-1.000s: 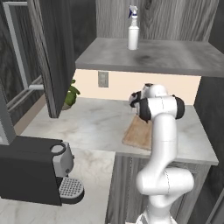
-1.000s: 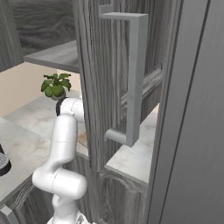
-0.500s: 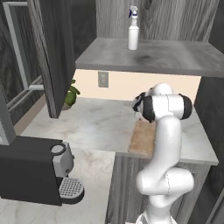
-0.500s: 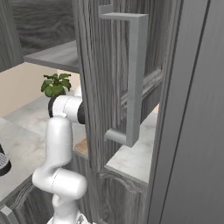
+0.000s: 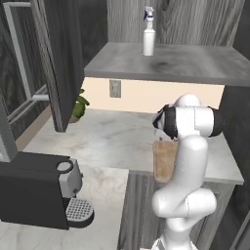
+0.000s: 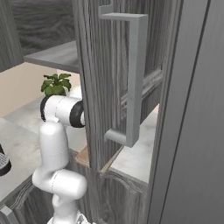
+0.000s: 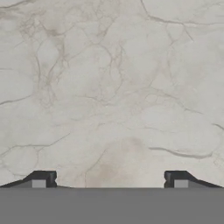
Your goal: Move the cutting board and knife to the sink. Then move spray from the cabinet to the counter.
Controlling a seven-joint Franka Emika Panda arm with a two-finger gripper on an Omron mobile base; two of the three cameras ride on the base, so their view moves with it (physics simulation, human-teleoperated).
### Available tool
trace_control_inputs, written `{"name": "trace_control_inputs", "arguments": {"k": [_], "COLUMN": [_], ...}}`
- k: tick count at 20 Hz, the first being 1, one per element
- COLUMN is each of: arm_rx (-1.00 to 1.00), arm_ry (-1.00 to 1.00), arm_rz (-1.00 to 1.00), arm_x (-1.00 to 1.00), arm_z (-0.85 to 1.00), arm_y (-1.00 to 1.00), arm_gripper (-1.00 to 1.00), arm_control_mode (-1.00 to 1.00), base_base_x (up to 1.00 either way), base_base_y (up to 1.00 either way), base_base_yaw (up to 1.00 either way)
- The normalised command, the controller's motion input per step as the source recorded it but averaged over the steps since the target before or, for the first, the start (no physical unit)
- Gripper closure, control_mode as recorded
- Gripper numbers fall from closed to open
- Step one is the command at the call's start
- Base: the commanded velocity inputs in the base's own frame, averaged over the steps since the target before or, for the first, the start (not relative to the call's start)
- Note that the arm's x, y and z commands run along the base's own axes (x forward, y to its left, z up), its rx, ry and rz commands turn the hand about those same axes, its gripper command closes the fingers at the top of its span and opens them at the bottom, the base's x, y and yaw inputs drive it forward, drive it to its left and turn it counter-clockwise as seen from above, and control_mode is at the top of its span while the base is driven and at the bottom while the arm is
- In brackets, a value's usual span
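A dim grey kitchen: a pale marbled surface (image 5: 107, 139) runs under an open wall cabinet (image 5: 166, 63), with a coffee machine (image 5: 34, 195) near left and a small plant (image 5: 78, 105) at the far left corner. From the left base view I see the board (image 5: 165, 158) lying flat on the surface near its front edge, partly hidden by my arm. Its long axis appears to run from the near edge toward the backsplash. I can't make out the knife, so I won't guess which way its blade points. The spray (image 5: 148, 35) stands upright on the cabinet shelf, well above and apart from the board, its nozzle pointing left.

In the hand view my claw (image 7: 109, 181) looks straight down at bare marble, its tips spread wide with nothing between them. I judge I'm already pushing the board toward me, out over the counter's front edge. To grip it well, I'd bring the claw over one long edge of the board, turn the wrist so the tips straddle its thin side, and come down slowly. A flat board gives little to bite on, so an overhanging edge is the best place to grip.
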Motion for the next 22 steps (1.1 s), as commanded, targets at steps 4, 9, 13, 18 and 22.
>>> {"name": "trace_control_inputs", "arguments": {"k": [4, 9, 13, 18, 22], "arm_rx": [0.01, 0.00, 0.03, 0.03, 0.00], "arm_ry": [-0.12, -0.05, 0.00, 0.00, 0.01], "arm_rz": [-0.01, 0.00, -0.05, -0.06, -0.05], "arm_x": [-0.32, 0.00, -0.49, -0.51, 0.18], "arm_z": [-0.11, 0.00, -0.01, 0.00, 0.00], "arm_y": [0.07, 0.05, 0.00, 0.00, 0.09], "arm_gripper": [-1.00, -1.00, -1.00, -1.00, -1.00], "arm_control_mode": [-1.00, -1.00, -1.00, -1.00, -1.00], "base_base_x": [0.00, 0.00, 0.00, 0.00, 0.00], "base_base_y": [0.00, 0.00, 0.00, 0.00, 0.00], "base_base_yaw": [0.00, 0.00, 0.00, 0.00, 0.00]}}
